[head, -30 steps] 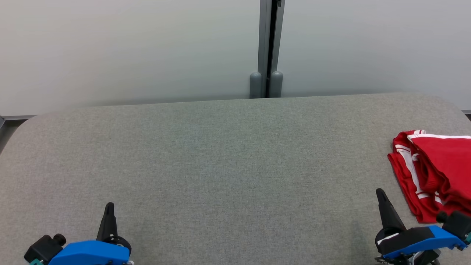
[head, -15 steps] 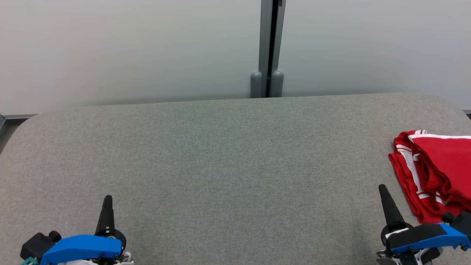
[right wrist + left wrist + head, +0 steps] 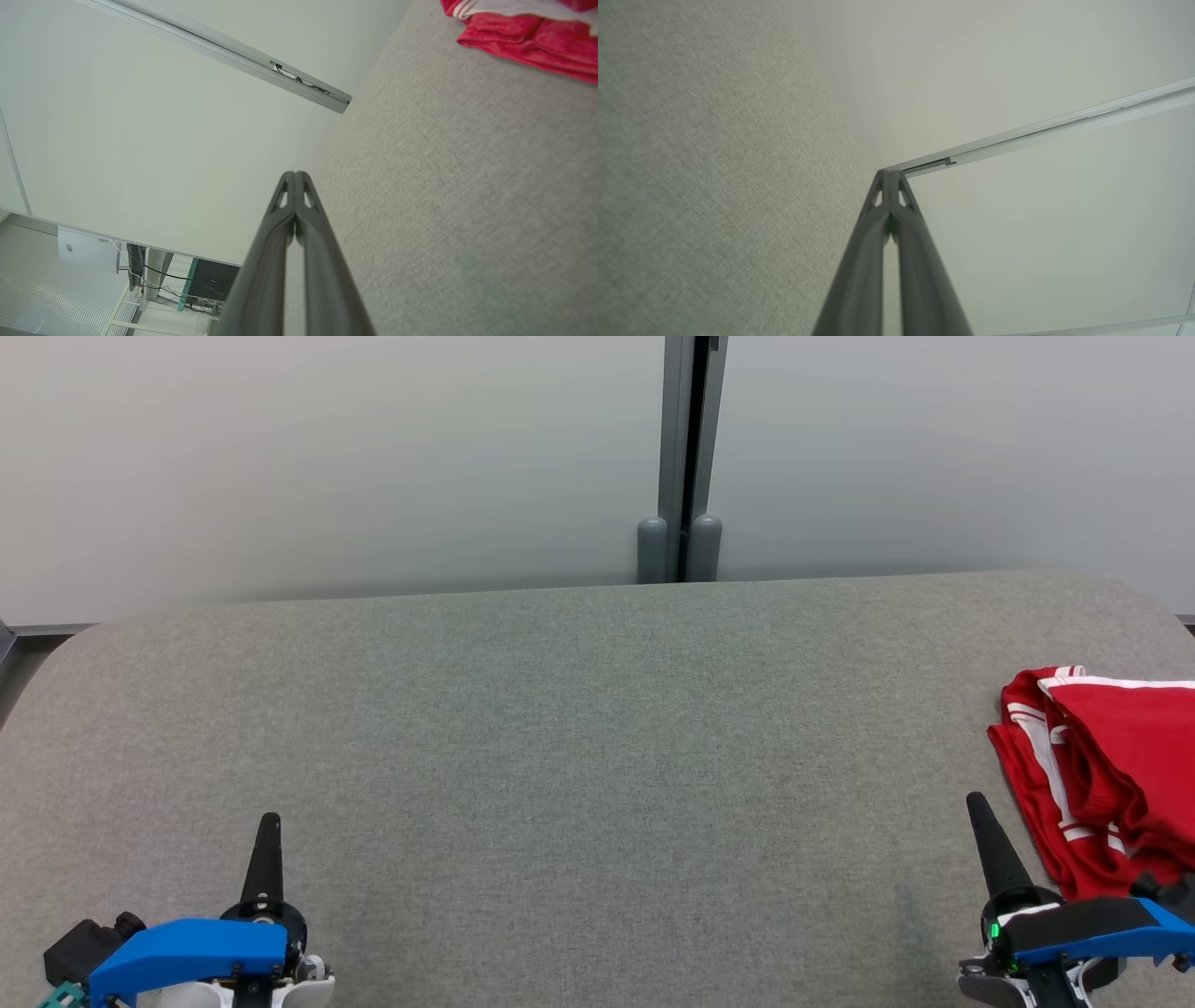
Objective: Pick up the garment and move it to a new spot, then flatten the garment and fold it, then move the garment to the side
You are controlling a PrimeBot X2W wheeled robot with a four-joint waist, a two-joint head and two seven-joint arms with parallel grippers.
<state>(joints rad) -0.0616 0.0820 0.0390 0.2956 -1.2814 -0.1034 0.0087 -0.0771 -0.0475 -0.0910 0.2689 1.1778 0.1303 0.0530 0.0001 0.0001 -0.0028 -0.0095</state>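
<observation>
One garment (image 3: 1111,775) (red) lies just beside right gripper (image 3: 977,803).

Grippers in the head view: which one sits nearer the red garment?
The right gripper, at lower right, shut and close beside the red garment; the left gripper sits far across the table.

Garment (image 3: 1120,765): red, trimmed with white stripes. Table (image 3: 560,756): covered in mottled grey-green weave. Left gripper (image 3: 269,821), right gripper (image 3: 976,800): black, cased in blue; green light seen on right one. Wall (image 3: 327,457): pale grey, unpatterned. Post (image 3: 686,457): darker grey.
</observation>
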